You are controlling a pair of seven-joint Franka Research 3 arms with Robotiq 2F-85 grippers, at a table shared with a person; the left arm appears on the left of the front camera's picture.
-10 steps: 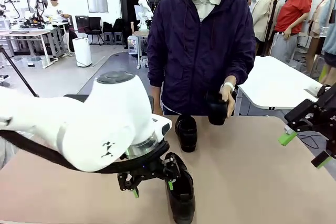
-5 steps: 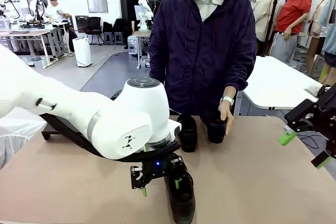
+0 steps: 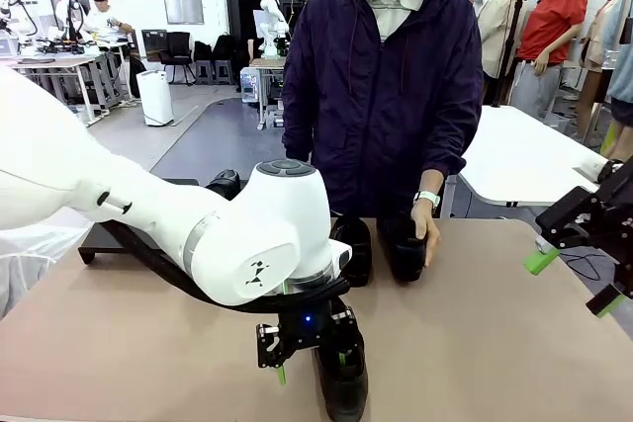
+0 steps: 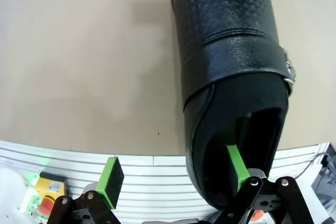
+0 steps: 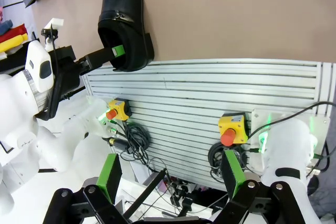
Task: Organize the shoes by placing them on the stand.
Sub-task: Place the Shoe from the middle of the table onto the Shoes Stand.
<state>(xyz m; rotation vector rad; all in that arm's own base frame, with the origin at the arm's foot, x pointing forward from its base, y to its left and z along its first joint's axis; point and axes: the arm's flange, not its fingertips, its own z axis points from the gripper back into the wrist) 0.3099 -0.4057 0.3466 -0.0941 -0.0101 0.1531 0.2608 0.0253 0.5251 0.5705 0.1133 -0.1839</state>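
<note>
Left gripper open, jaws straddling the near shoe's side wall. The shoe lies at the table's near edge. Right gripper open, idle at right.
Risk: a pinch on the thin wall lets the shoe swing, or slip off the edge.
Versus earlier: left arm swung rightward; person's hand set the far shoe down.

Glossy white left arm at lower left: grey-capped round joint, small black mark. Left hand and right hand are black, green-padded. The person wears a purple zip jacket.
</note>
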